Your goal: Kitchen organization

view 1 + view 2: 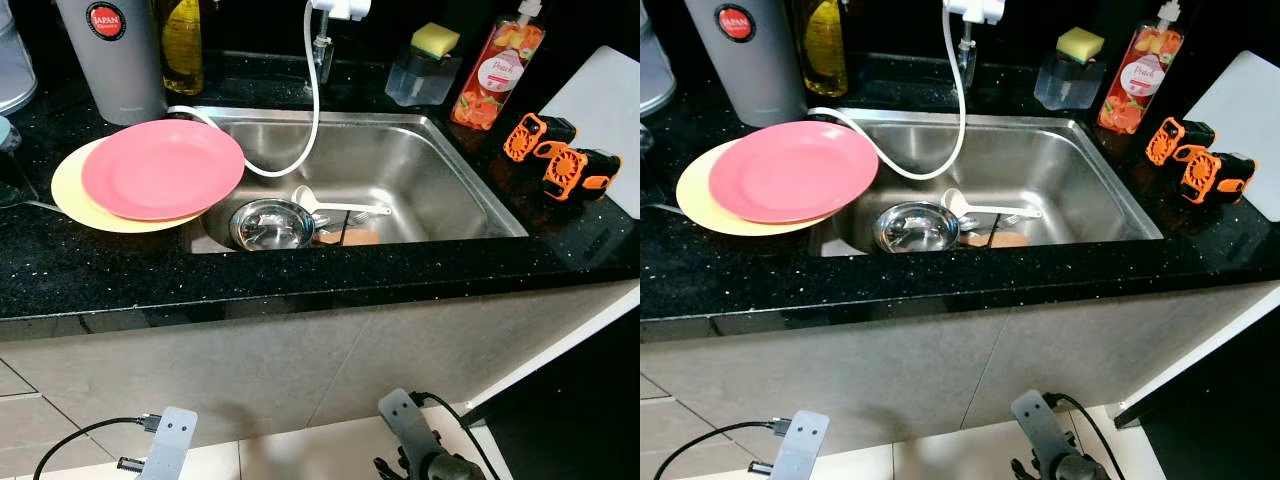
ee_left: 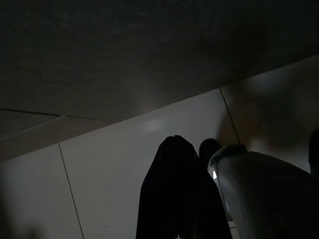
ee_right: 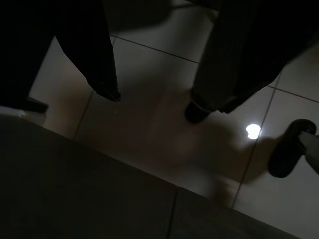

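Here, a stainless steel sink is set into a black speckled counter, and everything else sits around that sink. Inside it, against the wall nearest the robot, lies a shiny steel bowl, with a white ladle just beside it and some cutlery and a brownish item next to that, too small to make out. A white hose hangs from the tap behind the sink and loops down into the basin. At the sink's left edge a pink plate rests on a yellow plate, the stack overhanging the rim. Behind the sink's left corner stand a grey canister and a bottle of yellow oil. Behind its right corner are a soap dispenser with a yellow sponge and an orange bottle of dish soap. Right of the sink lie two orange and black gadgets beside a white board.

Both arms hang idle below the counter's front. The left gripper points at the tiled floor with its two black fingers pressed together. The right gripper has its fingers spread well apart above the floor tiles.
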Controlling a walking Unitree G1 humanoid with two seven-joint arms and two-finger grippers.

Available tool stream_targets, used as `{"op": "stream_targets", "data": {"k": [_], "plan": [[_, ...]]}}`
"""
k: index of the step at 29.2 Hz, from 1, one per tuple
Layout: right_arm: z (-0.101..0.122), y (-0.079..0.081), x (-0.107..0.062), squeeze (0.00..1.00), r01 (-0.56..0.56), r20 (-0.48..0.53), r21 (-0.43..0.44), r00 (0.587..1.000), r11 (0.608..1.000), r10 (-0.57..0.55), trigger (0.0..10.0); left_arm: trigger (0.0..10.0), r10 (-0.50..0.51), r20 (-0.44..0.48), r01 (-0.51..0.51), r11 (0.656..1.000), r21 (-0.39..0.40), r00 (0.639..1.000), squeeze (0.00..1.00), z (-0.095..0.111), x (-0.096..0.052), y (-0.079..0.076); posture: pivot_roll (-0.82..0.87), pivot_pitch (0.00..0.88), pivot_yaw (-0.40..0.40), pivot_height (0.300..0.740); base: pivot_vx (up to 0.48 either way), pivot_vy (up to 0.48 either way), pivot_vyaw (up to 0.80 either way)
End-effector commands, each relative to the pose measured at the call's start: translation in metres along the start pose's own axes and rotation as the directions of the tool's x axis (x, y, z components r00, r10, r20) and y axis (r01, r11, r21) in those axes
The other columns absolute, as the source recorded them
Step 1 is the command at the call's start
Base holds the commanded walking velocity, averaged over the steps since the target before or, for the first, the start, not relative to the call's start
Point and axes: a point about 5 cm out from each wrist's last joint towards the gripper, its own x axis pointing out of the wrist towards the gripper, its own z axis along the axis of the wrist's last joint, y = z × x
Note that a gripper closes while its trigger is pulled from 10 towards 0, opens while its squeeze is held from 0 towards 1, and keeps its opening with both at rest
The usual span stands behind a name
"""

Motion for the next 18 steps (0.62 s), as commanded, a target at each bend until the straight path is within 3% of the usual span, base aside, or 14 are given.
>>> {"op": "stream_targets", "data": {"k": [1, 18], "plan": [[-0.003, -0.004, -0.002, 0.0, 0.013, -0.008, 0.012, 1.0, 1.0, -0.013, 10.0, 10.0, -0.038, -0.088, 0.041, 0.999, 0.028, 0.995, 0.0, -0.021, -0.008, -0.01, 0.15, 0.03, -0.137, 0.74, 0.0, 0.0, 0.0], [-0.019, -0.002, -0.006, 0.0, 0.019, -0.042, 0.037, 0.999, 0.999, -0.018, 10.0, 10.0, -0.066, -0.096, 0.071, 0.996, 0.051, 0.993, 0.0, -0.023, -0.009, -0.012, 0.14, 0.061, -0.131, 0.74, 0.0, 0.0, 0.0]]}}
